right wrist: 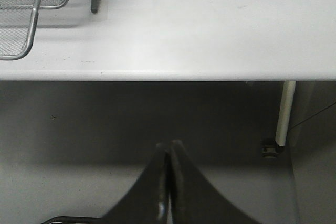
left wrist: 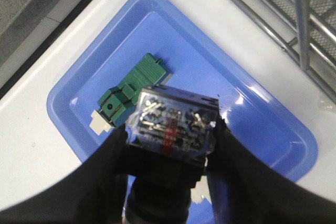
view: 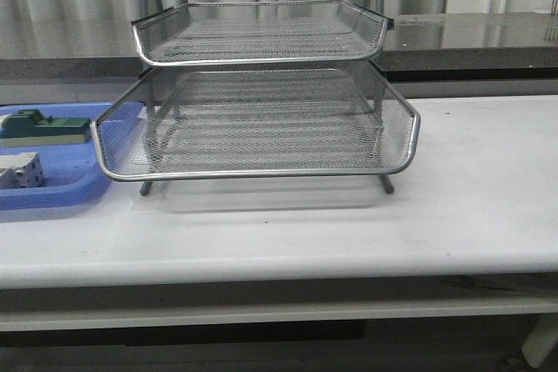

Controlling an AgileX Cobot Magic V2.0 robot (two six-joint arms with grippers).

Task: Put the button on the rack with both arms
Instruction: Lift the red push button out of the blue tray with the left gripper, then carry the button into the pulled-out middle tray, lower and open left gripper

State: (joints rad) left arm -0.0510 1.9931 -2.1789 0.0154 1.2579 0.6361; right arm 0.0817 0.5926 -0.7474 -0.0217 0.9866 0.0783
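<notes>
Left gripper (left wrist: 170, 145) clamped on the button (left wrist: 172, 125), rear block facing the wrist camera, held above the blue tray (left wrist: 79, 85). Green block (left wrist: 128, 94) lies in the tray, at 10 o'clock from the button. Rack (view: 261, 98) stands at table centre, blue tray at its 9 o'clock. Right gripper (right wrist: 169, 182) fingers pressed together, empty, hanging off the table (right wrist: 210, 24) front edge.

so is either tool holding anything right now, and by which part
The left tool grips the small push button by the sides of its clear-topped rear block, above the blue plastic tray. The right tool is shut on nothing.
</notes>
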